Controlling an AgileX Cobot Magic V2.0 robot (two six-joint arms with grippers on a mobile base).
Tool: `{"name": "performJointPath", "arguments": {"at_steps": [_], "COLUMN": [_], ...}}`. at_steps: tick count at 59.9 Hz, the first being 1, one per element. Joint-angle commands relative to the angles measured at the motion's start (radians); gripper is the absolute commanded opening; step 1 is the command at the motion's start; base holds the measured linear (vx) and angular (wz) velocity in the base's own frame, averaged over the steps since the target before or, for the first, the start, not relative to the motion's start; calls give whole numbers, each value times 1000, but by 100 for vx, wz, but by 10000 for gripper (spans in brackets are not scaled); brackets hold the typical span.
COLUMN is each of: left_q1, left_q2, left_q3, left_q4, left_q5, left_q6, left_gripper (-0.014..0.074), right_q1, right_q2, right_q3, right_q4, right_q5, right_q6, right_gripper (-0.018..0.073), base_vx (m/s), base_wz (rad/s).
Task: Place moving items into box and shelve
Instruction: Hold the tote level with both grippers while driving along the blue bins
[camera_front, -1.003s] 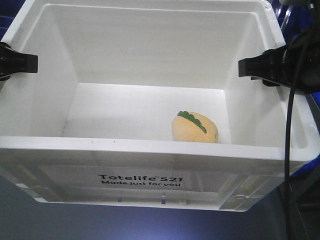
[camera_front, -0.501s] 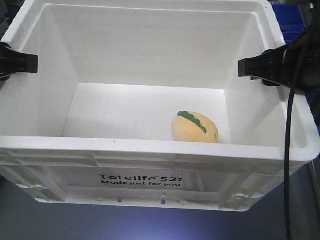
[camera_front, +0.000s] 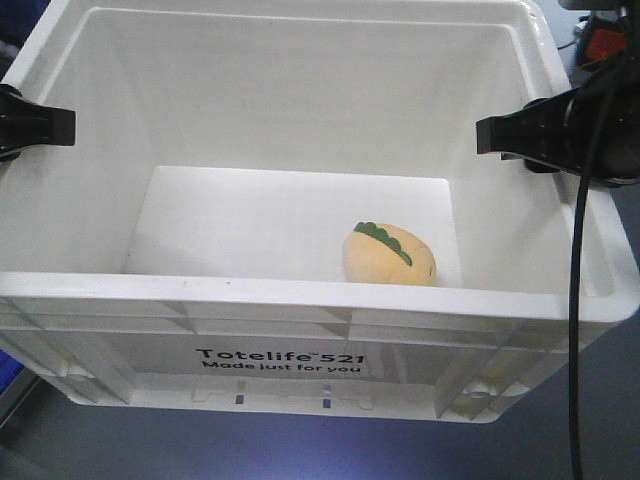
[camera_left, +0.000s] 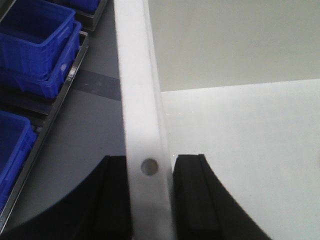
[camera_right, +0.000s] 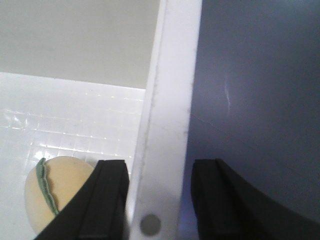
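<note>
**White crate, held at both side rims, one plush inside**

White plastic box (camera_front: 300, 330): near wall printed "Totelife 521 Made just for you", ribbed rim, long axis running left to right across the front view

Contents: one yellow-orange plush toy (camera_front: 390, 255) with green scalloped strip, lying on the floor of the box, right of centre, near the front wall; the right arm is the nearer to it

Left jaws (camera_left: 150, 195): closed on the left rim, one black pad each side of the wall, beside a small hole in the rim

Right jaws (camera_right: 157, 200): closed on the right rim likewise; plush visible just inside the wall below them

Far: blue bins (camera_left: 35, 55) stacked on racking off the left side, apart from the box

Judgement: packing appears done; shelving depends on both grips staying level, opposite each other across the long axis
</note>
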Motion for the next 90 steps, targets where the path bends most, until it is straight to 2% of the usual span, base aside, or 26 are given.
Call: {"name": "performJointPath", "arguments": {"at_steps": [1,90], "left_q1": [-6,-6], "left_q2": [-36,-36], "left_q3": [-41,-41], "left_q4": [40,40], "left_q5": [-134,-134], "left_q6": [-1,-1], "left_gripper": [140,140], "right_q1": [-12,-12], "right_q2": [-27,-27], "right_q3": [-39,-39], "right_q4": [-93,-94], "right_q5": [-64,-64], "right_q6": [34,34], "right_gripper": [148,148], "base_vx": [12,10], "base_wz": [47,50]}}
